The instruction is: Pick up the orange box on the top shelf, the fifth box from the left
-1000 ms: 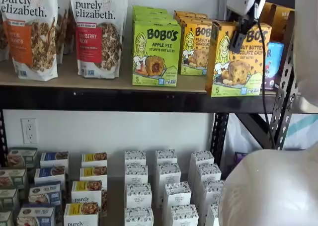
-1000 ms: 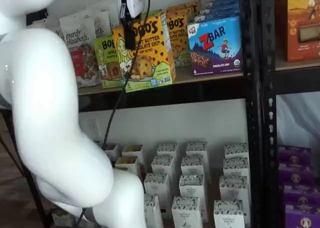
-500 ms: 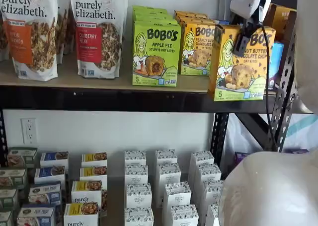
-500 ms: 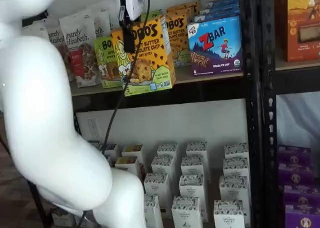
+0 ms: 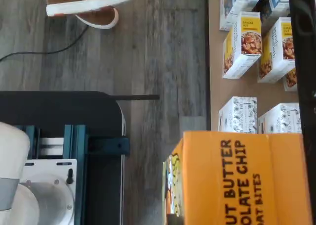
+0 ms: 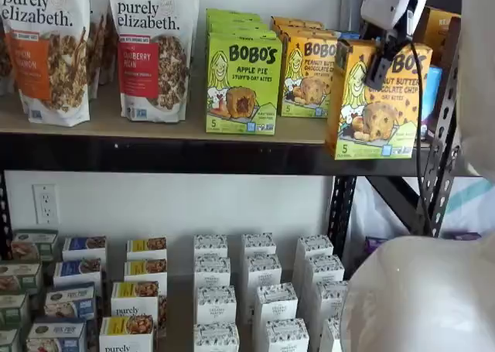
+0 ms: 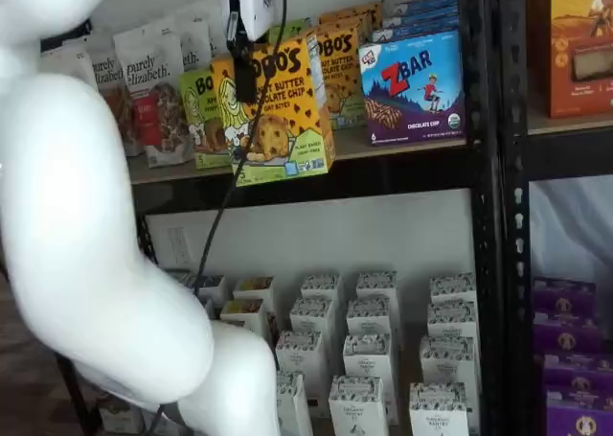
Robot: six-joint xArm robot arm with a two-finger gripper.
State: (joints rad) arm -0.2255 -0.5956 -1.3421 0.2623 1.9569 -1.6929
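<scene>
Both shelf views show the hand [image 6: 384, 58] gripping the orange box [image 6: 379, 104].

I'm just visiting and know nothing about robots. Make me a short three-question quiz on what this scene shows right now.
1. True or false: the orange box is held by the pincer in front of the top shelf.
2. Which box stands just left of the other orange Bobo's cartons in a shelf view? A) ZBar box B) lime-green Apple Pie box C) granola bag
3. Fill in: the shelf below holds rows of small ____ cartons.

Key: 1 true; 2 B; 3 white.
</scene>
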